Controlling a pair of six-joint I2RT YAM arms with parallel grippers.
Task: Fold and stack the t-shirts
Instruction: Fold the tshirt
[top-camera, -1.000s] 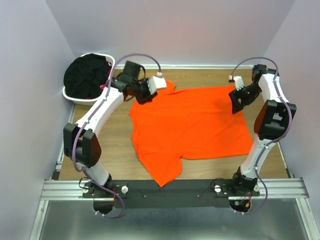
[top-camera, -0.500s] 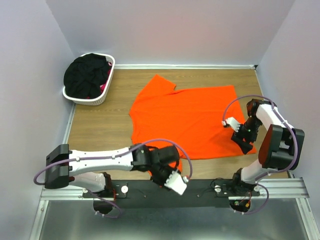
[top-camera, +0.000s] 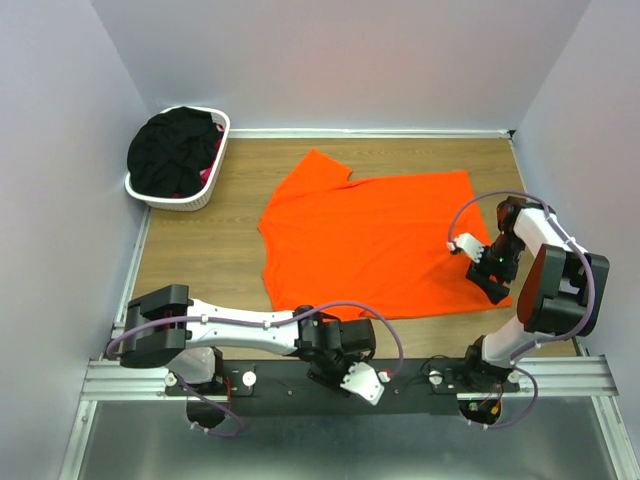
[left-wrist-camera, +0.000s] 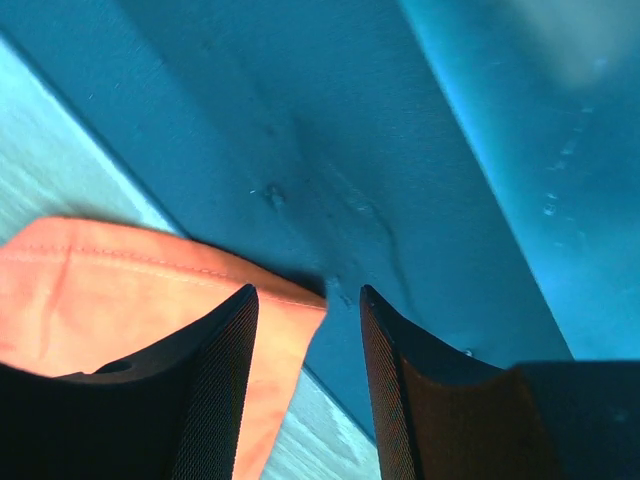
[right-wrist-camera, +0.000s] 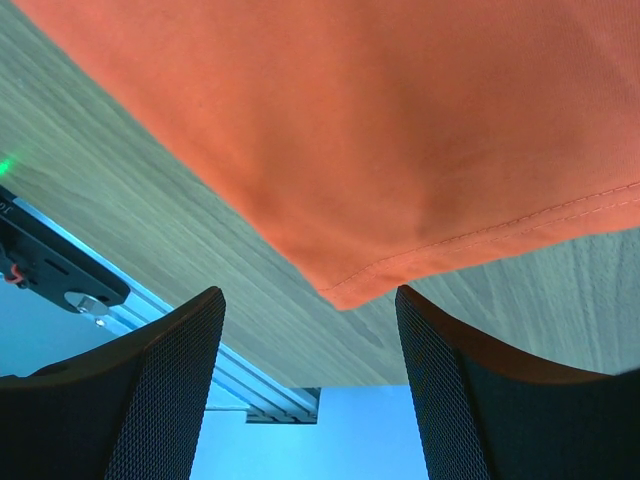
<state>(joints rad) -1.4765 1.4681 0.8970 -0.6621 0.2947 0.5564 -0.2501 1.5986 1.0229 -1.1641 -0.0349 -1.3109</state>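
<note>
Early days, judging by the layout: nothing folded, nothing stacked. Across the middle of the wooden table (top-camera: 200, 260), one orange t-shirt (top-camera: 380, 240) spread flat, sleeves out, no fold to be seen anywhere in it. At the far left corner, a white laundry basket (top-camera: 170, 200) heaped with black t-shirts (top-camera: 175, 150), plus a sliver of pink cloth (top-camera: 208, 172) showing at the side nearest the orange shirt; all of that apparently untouched and waiting its turn. Down at the near edge, over the black base rail (top-camera: 290, 388), the left gripper (left-wrist-camera: 305, 292) stretched low by what looks like the shirt's near sleeve: jaws partway apart, the orange sleeve hem (left-wrist-camera: 130, 270) lying beneath one finger and just poking into the gap, not pinched. At the shirt's near right corner, the right gripper (right-wrist-camera: 308, 293) hovering with jaws spread wide, the stitched hem corner (right-wrist-camera: 345, 285) sitting between the fingers yet clear of both, bare wood below. Nothing held, then, on either side. Probably lining up for a first fold of the orange shirt, with a corner grab on each side needed before any lift. Left to do: fold this one, set it down as the base of a stack, then pull out, flatten, fold and stack every garment from the basket.
</note>
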